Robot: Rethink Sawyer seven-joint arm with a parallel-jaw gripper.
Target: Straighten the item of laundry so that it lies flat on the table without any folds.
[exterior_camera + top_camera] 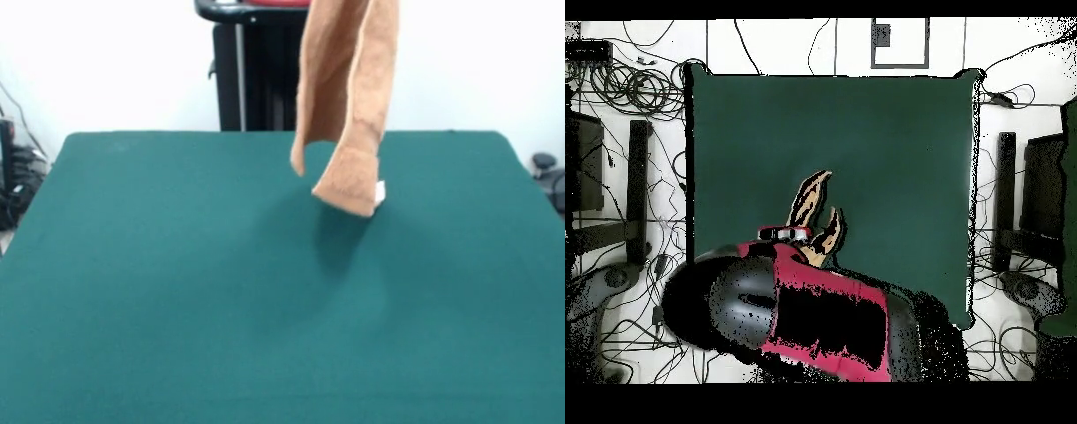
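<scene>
The item of laundry (349, 88), an orange-tan towel, hangs in the air in long vertical folds from above the front view's top edge. Its lower end, with a small white label (380, 192), dangles just above the far middle of the dark green table (177, 291) and casts a shadow on it. From overhead, two strips of the towel (810, 200) poke out past the red and black arm (825, 310) over the table (895, 150). The gripper is hidden, above the frame in front and under the arm from overhead. The towel hanging freely shows it is held.
A black stand (252, 71) rises behind the table's far edge. Cables and dark gear (18, 177) lie off the table's left side, and more cables (625, 85) and dark frames (1035, 190) surround the table from overhead.
</scene>
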